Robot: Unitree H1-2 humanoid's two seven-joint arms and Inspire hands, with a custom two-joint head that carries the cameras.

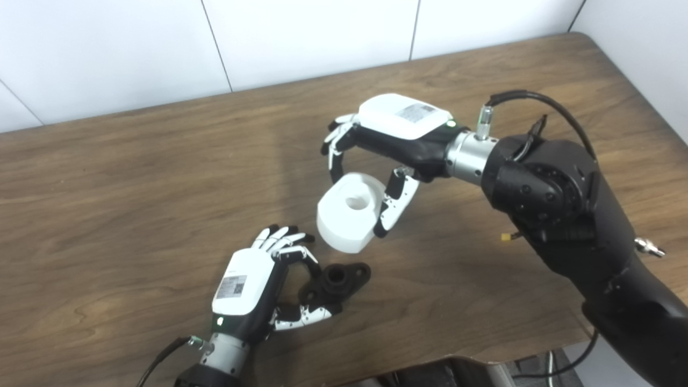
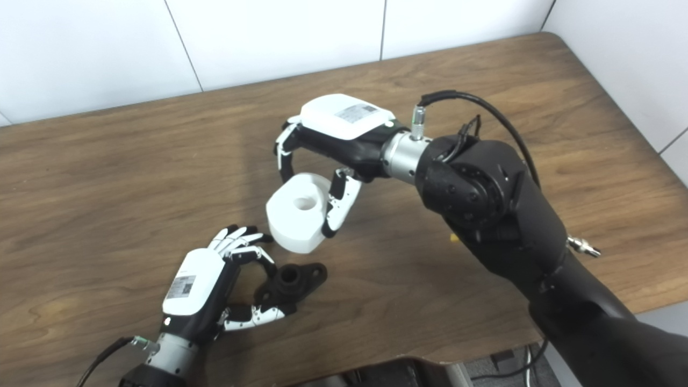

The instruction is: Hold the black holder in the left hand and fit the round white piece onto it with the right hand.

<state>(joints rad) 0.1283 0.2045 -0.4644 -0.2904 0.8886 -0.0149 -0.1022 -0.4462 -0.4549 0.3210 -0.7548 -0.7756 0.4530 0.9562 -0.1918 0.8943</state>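
The round white piece (image 1: pixel 349 215), a thick ring with a centre hole, hangs tilted just above the table. My right hand (image 1: pixel 398 129) is shut on it, with fingers over its far side and the thumb (image 1: pixel 395 207) on its near right side. Just below and in front of it is the black holder (image 1: pixel 338 278), a short tube with a flange, low over the wood. My left hand (image 1: pixel 247 282) is shut on the holder's left end, fingers curled over the top and thumb underneath. The white piece and the holder are apart by a small gap.
The brown wooden table (image 1: pixel 134 188) runs to a white panelled wall (image 1: pixel 134 48) at the back. Its front edge (image 1: pixel 430 357) lies close behind my left wrist. My bulky right forearm (image 1: pixel 553 199) covers the right side of the table.
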